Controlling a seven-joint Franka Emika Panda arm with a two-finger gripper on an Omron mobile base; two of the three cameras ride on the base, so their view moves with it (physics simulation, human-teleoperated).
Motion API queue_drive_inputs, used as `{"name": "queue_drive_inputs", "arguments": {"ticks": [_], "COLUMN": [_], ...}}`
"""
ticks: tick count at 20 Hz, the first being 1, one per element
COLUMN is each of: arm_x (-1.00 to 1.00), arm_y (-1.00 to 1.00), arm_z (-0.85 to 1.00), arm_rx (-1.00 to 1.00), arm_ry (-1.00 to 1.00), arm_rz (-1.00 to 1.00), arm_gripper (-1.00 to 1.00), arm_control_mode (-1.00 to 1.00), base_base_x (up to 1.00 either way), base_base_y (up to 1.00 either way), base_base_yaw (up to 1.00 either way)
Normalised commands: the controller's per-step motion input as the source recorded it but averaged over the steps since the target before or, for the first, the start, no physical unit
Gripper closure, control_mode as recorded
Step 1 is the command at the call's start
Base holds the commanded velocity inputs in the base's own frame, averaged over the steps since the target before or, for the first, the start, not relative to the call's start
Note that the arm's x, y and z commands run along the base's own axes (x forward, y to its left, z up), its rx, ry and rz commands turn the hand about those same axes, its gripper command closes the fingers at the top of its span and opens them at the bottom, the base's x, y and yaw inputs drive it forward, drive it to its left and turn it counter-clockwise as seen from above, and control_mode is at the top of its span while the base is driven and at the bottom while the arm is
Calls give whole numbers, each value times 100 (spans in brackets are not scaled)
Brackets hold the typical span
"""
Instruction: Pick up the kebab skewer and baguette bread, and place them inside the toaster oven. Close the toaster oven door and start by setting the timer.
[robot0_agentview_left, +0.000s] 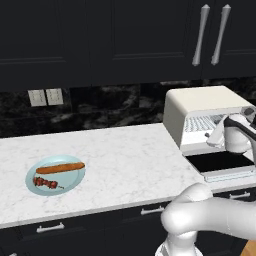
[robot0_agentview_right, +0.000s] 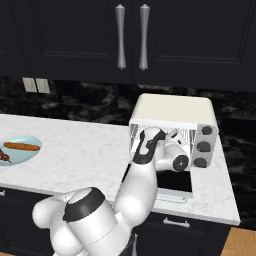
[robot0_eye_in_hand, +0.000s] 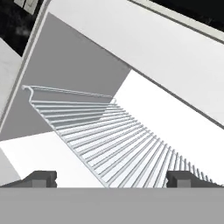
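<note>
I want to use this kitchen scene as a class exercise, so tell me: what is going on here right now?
The robot's gripper is open and empty at the mouth of the toaster oven, facing its wire rack. The oven door is folded down flat. The skewer and baguette lie on the blue plate at the left of the counter, so neither has been loaded.

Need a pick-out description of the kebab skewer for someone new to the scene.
Look along the white marble counter to the light blue plate at its left end. Two sticks lie on it: the kebab skewer is the shorter one with dark red chunks, nearer the counter's front edge than the orange-brown baguette.
</note>
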Motion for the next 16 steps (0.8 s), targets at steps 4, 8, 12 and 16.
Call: {"name": "queue_drive_inputs", "arguments": {"ticks": [4, 8, 12, 16], "arm_x": [32, 32, 29, 18], "arm_y": [0, 0, -6, -13], "arm_z": [-20, -16, -8, -9], "arm_rx": [-9, -9, -4, -1], "arm_ry": [0, 0, 0, 0], "arm_rz": [-3, -3, -2, -4], "arm_gripper": [-100, -100, -100, -100], "arm_control_mode": [-100, -100, -100, -100], "base_base_x": [0, 0, 0, 0], "base_base_y": [0, 0, 0, 0], "base_base_yaw": [0, 0, 0, 0]}}
